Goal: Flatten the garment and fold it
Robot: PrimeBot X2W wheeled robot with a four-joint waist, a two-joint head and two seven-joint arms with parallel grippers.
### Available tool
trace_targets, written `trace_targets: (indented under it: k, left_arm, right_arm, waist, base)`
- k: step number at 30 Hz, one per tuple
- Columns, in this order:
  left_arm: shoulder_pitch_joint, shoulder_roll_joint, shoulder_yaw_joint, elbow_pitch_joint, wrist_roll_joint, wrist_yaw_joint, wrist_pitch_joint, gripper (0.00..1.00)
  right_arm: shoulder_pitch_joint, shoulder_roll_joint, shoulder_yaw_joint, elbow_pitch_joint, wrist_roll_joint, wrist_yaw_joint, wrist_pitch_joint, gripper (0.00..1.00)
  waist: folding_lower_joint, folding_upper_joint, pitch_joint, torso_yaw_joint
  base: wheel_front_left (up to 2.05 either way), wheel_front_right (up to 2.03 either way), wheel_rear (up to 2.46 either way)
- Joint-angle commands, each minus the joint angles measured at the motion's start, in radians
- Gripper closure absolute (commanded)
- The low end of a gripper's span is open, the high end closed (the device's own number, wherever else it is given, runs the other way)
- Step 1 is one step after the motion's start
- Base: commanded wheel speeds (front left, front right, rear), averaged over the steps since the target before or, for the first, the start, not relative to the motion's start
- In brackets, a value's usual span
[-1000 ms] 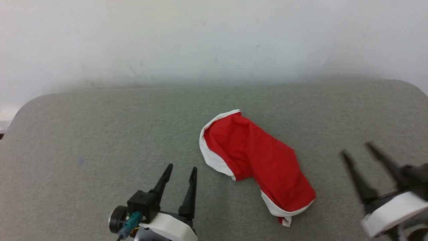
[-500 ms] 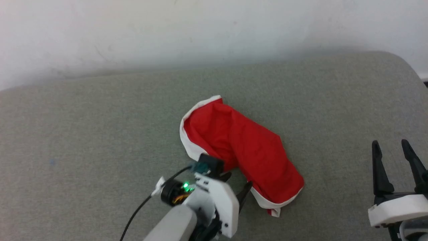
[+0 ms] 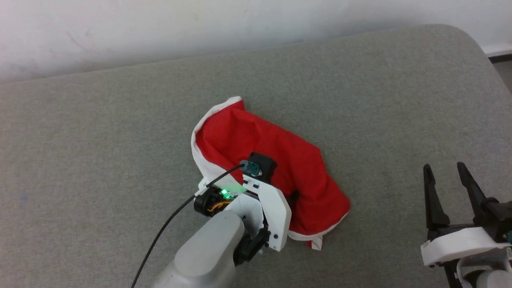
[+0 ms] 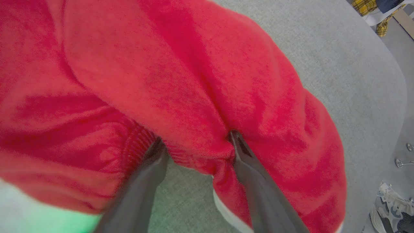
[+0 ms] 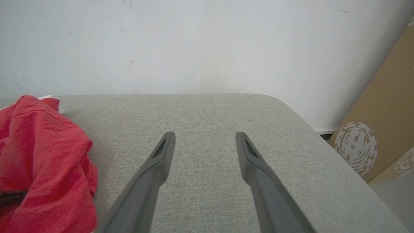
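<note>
A grey fabric-covered counter (image 3: 100, 140) carries a crumpled bright red soft-fabric garment (image 3: 248, 136) with white trim at its centre. The dark-fingered left tool (image 4: 196, 139), jaws wide, straddles a bunched fold at six o'clock, likely to pinch it; the right tool (image 3: 444, 165) hovers wide, empty, at four o'clock.

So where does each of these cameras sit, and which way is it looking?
Head view: on the head, tilted down at grey padding and red shorts; shows left forearm, open right jaws.
Left wrist view: on that wrist, looking along open left jaws, tips against the shorts.
Right wrist view: on that wrist, facing the wall along the right jaws.
Shared: all three catch the shorts.
</note>
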Motion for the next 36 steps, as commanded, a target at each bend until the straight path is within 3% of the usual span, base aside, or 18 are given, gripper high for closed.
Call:
trace_targets:
  k: [1, 2, 10, 19, 22, 26, 27, 28, 32, 36]
  left_arm:
    - [-0.013, 0.0, -0.002, 0.009, 0.001, 0.003, -0.016, 0.94]
    - [-0.017, 0.0, -0.001, 0.011, -0.005, 0.002, -0.037, 1.0]
    - [0.002, 0.018, 0.061, -0.076, -0.018, 0.045, -0.22, 1.0]
    - [0.165, 0.182, 0.201, -0.341, -0.061, 0.159, -0.248, 1.0]
    - [0.258, 0.239, 0.231, -0.379, -0.079, 0.193, -0.226, 1.0]
    - [0.35, 0.261, 0.24, -0.37, -0.105, 0.207, -0.217, 1.0]
    - [0.361, 0.257, 0.241, -0.36, -0.108, 0.209, -0.222, 0.69]
    - [0.367, 0.254, 0.241, -0.351, -0.109, 0.212, -0.23, 0.0]
    - [0.353, 0.231, 0.246, -0.331, -0.09, 0.215, -0.312, 0.0]
    - [0.329, 0.229, 0.243, -0.337, -0.041, 0.184, -0.457, 0.0]
  right_arm:
    - [-0.016, 0.004, 0.001, 0.005, -0.005, -0.002, -0.008, 0.0]
    - [-0.017, 0.005, 0.001, 0.01, -0.005, -0.002, -0.01, 0.0]
    - [0.006, 0.005, 0.002, 0.034, -0.018, -0.002, -0.003, 0.0]
    - [0.027, 0.001, 0.041, 0.022, -0.028, -0.002, 0.017, 0.0]
    - [0.031, 0.0, 0.053, 0.027, -0.028, -0.002, 0.018, 0.0]
    - [0.034, -0.011, 0.085, 0.039, -0.019, -0.002, 0.021, 0.0]
    - [0.033, -0.015, 0.097, 0.043, -0.014, -0.002, 0.024, 0.0]
    - [0.032, -0.021, 0.109, 0.047, -0.007, -0.002, 0.028, 0.0]
    - [0.018, -0.058, 0.177, 0.05, 0.031, -0.002, 0.042, 0.0]
    - [-0.01, -0.135, 0.316, 0.031, 0.111, -0.002, 0.081, 0.0]
  waist:
    - [-0.0001, -0.0001, 0.005, -0.003]
    - [-0.0001, -0.0001, 0.002, 0.002]
    - [-0.0001, -0.0001, -0.082, 0.079]
    - [-0.0001, -0.0001, -0.121, 0.166]
    - [-0.0001, -0.0001, -0.116, 0.187]
    - [-0.0001, -0.0001, -0.106, 0.216]
    - [-0.0001, -0.0001, -0.104, 0.223]
    - [-0.0001, -0.0001, -0.102, 0.229]
    - [-0.0001, -0.0001, -0.102, 0.259]
    - [-0.0001, -0.0001, -0.11, 0.294]
  base:
    - [0.0, 0.0, 0.0]
    - [0.0, 0.0, 0.0]
    - [0.0, 0.0, 0.0]
    - [0.0, 0.0, 0.0]
    - [0.0, 0.0, 0.0]
    - [0.0, 0.0, 0.0]
    - [0.0, 0.0, 0.0]
    - [0.0, 0.0, 0.0]
    - [0.0, 0.0, 0.0]
    - [0.0, 0.0, 0.0]
